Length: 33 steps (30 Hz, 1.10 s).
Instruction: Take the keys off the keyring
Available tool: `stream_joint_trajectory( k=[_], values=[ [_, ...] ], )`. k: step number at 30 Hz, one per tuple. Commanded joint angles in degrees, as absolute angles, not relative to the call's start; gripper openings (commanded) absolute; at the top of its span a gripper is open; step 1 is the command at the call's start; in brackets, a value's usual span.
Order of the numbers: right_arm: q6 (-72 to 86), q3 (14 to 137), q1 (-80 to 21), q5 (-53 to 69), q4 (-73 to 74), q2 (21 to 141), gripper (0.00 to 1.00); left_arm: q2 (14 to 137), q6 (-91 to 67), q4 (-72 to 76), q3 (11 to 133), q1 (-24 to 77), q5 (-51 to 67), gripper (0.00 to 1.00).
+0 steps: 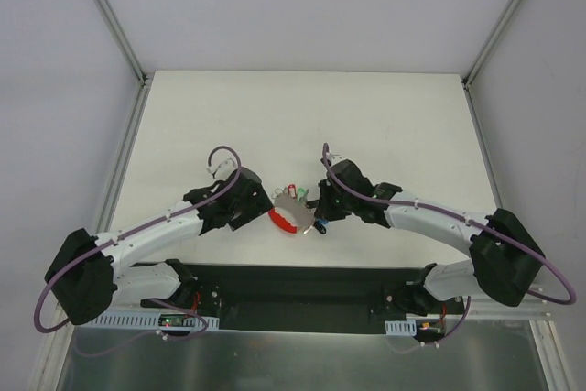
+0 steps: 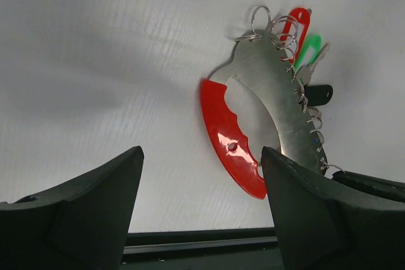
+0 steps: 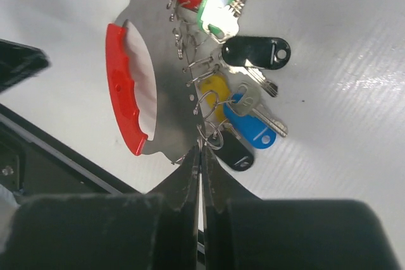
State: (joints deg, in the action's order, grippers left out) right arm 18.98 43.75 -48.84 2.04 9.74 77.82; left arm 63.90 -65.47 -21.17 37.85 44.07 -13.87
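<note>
Held above the table (image 1: pixel 201 125) between the arms, the light, slippery keys (image 3: pixel 255 129) are probably wanting a pinch on their plastic heads; the left gripper (image 2: pixel 201 156) is gaping, and the right gripper (image 3: pixel 201 155) is pressing its fingers together at the edge of the keyring (image 3: pixel 163 61).

One keyring (image 3: pixel 171 93) is counted (a crescent metal plate with a red grip). Six plastic tags (image 3: pixel 256 52) are seen: one red, one green, one yellow, one blue, two black. Three metal keys (image 3: pixel 271 121) can be made out.
</note>
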Motion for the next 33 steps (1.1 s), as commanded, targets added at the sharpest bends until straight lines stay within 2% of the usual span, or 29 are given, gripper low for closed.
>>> stream_joint_trajectory(
  k=[1, 12, 24, 32, 33],
  values=[
    [21.53, 47.37, -50.18, 4.04, 8.00, 78.31, 0.01, 66.53, -72.58, -19.95, 38.94, 44.47, -7.74, 0.75],
    [22.68, 47.46, -51.76, 3.87, 6.07, 79.01, 0.01, 67.84, -81.91, -12.48, 33.23, 44.38, 1.65, 0.73],
    [21.97, 47.99, -52.47, 3.08, 5.98, 79.19, 0.01, 76.10, -82.88, -10.64, 35.68, 44.47, 4.83, 0.70],
    [20.66, 48.16, -53.08, 2.99, 5.89, 79.19, 0.01, 78.75, -82.97, -8.79, 37.17, 44.47, 6.33, 0.54],
    [20.39, 48.16, -53.09, 3.08, 5.98, 79.10, 0.01, 78.84, -82.45, -8.70, 37.53, 44.47, 6.15, 0.49]
  ],
)
